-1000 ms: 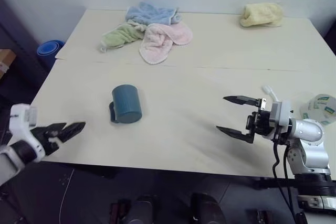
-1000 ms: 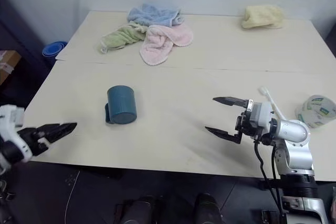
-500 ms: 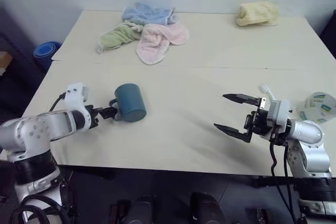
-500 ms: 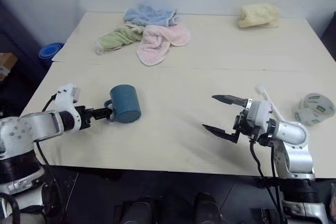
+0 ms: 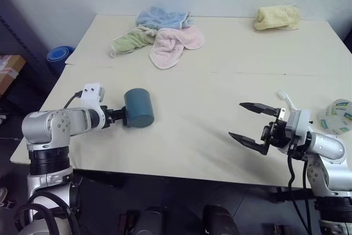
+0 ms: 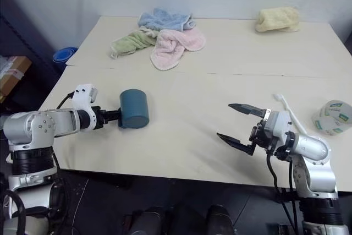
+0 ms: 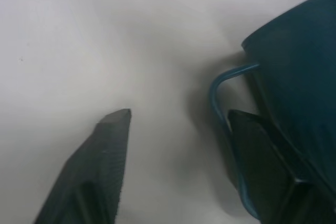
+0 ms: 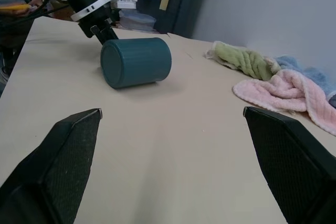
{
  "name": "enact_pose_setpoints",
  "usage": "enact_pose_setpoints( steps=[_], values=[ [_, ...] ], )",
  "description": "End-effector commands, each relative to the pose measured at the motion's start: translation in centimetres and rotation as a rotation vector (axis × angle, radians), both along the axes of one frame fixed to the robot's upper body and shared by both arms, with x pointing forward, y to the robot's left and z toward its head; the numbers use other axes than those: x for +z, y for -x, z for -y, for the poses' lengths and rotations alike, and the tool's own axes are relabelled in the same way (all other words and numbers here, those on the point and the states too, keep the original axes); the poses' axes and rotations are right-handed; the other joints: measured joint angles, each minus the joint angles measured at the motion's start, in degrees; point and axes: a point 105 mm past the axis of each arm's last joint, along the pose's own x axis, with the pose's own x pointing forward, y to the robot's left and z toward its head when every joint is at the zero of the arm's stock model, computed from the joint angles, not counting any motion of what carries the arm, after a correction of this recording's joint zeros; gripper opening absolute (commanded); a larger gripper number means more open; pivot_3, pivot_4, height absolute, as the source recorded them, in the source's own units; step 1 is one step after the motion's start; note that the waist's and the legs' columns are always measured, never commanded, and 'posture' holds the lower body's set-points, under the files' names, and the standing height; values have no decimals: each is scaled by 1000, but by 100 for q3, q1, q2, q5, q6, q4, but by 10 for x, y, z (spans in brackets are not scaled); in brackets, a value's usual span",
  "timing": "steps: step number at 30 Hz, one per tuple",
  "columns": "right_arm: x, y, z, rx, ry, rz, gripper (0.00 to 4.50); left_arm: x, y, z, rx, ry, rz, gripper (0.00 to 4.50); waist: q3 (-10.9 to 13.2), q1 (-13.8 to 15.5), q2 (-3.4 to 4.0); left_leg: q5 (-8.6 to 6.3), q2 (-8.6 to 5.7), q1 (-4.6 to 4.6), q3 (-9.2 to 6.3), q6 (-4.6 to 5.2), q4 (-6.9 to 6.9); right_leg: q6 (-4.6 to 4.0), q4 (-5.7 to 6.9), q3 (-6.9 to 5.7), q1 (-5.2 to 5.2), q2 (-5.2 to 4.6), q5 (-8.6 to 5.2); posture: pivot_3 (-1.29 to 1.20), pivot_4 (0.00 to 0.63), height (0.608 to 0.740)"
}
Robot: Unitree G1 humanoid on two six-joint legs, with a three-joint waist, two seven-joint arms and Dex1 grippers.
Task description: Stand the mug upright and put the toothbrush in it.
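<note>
- Left pincer (image 6: pixel 114 116), jaws partly apart, straddles the handle of the mug (image 6: pixel 135 109), which lies on its side on the surface (image 6: pixel 181 97), probably to tip it upright.
- Right pincer (image 6: pixel 238 127) hangs wide, empty; the toothbrush (image 6: pixel 286 106) lies just behind it.

head pair overhead, wrists near table (image 5: pixel 220 81)

Soft even light; blurred left-wrist close-up

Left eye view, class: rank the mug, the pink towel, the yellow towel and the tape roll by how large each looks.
1. pink towel
2. yellow towel, although it lies farther from the camera
3. mug, looking close in size to the yellow towel, so these two could swap
4. tape roll, partly cut off at the edge, so unsure
</note>
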Motion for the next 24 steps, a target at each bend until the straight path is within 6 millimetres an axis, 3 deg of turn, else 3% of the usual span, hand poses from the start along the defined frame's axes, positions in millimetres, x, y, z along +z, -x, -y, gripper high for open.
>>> enact_pose_setpoints(
  steps=[1,7,9,15,18,20,24],
  values=[
    [8,2,8,-15,-6,44,4500,-38,11,15,-65,16,-158,1892,0,-2,0,0,0,0,0,0,0,0,0,0,0,0,0,0,150,740],
    [6,2,10,-26,-4,47,4500,-37,8,18,-76,51,-133,356,0,-3,0,0,0,-1,-1,0,0,0,-1,0,0,0,0,0,150,740],
    [5,2,13,-39,-1,47,4500,-21,-2,23,-104,122,-3,60,-1,-1,0,0,0,-1,-1,0,0,0,-1,-1,1,0,0,0,150,740],
    [-1,8,29,-104,-6,37,4500,51,-16,38,-293,173,543,3,10,-3,-17,0,2,-18,-4,0,-5,0,-18,-10,-8,1,0,0,150,740],
    [-6,14,42,-165,-9,27,4500,81,-18,65,-380,226,757,3,34,-6,-57,0,5,-21,-4,0,-6,0,-21,-12,-10,4,0,0,150,740],
    [-9,18,50,-214,-16,20,4500,91,-15,90,-466,193,900,3,41,-3,-69,0,5,-26,-6,1,-5,0,-24,-14,-11,4,0,0,150,740],
    [-18,30,65,-291,-12,-3,4500,93,-20,131,-516,128,1103,3,51,1,-86,-2,3,-28,-2,4,-7,2,-31,-15,-11,2,1,0,150,740]
  ],
)
